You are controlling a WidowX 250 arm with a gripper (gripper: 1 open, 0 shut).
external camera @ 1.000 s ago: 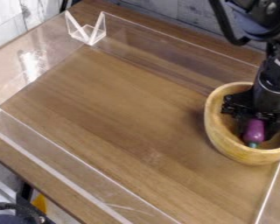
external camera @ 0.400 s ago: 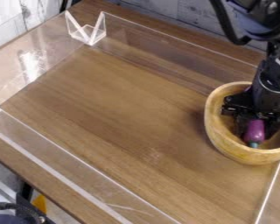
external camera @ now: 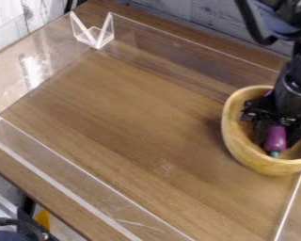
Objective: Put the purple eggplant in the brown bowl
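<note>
Wooden, mid-brown and showing its grain, the tabletop (external camera: 128, 122) is lying nearest the viewer, well to the side of the jaws; a low clear plastic wall (external camera: 46, 179) is running round its edge, presumably to keep loose things from rolling off; nothing is sitting on the board between that wall and the jaws.

Directly below the jaws the round light-brown wooden bowl (external camera: 241, 151) with its thick rim is standing at the table's right side; the black robot gripper (external camera: 277, 132) is pointing straight down into it, its tip sunk below the rim. The jaws are standing closed only as far as the toy lets them, pinching the small glossy purple toy eggplant (external camera: 277, 139) between them; the eggplant is hanging lengthwise under the jaws, inside the bowl's hollow, its lower end close to the floor of the bowl, though whether it is touching that floor I cannot tell. A greenish tip is showing at its bottom end, probably the stem cap. Holding it upright and low looks sensible; a release from here should drop it short and keep it from bouncing out. The task is reading as nearly finished, only the letting-go being left.

Beyond the jaws, at the far corner, a small folded clear plastic piece (external camera: 93, 30) is standing alone.
</note>
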